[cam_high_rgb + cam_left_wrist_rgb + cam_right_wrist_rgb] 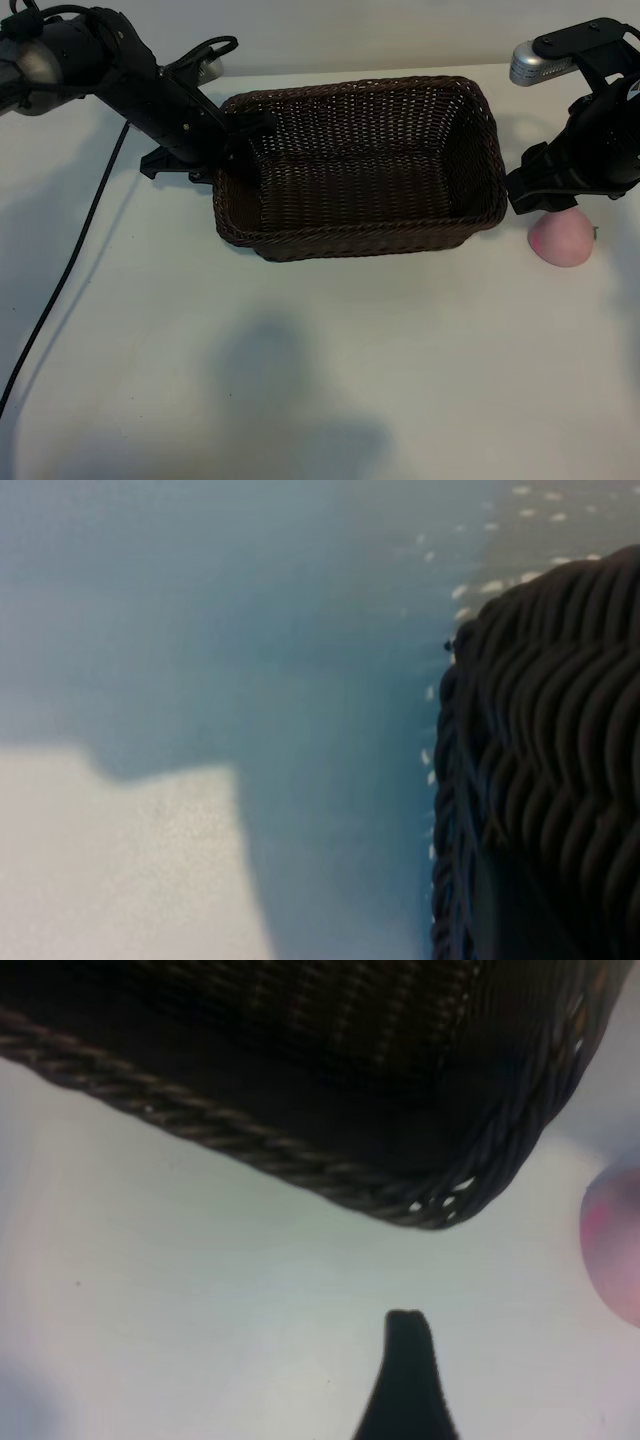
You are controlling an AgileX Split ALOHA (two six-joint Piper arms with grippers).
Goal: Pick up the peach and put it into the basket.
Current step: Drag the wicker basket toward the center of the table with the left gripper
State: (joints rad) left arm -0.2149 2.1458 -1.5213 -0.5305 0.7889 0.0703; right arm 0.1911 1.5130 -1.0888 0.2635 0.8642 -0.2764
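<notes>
From outside, the basket (360, 165) sits on the white surface (300, 360) with nothing in it. The left gripper (240, 150) is at its left rim; whether its jaws grip the rim I cannot tell. The peach (562, 238) lies just beside the basket's right end, under the right gripper (545, 200).

The left wrist view shows only basket weave (550, 760) and surface.

The right wrist view shows a basket corner (440, 1200), the peach (615, 1250) near it, one dark fingertip (405, 1360), jaws apart.

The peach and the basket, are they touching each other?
Apart. The exterior view shows a strip of bare white table between the peach and the basket corner; the right wrist view shows the same gap.
</notes>
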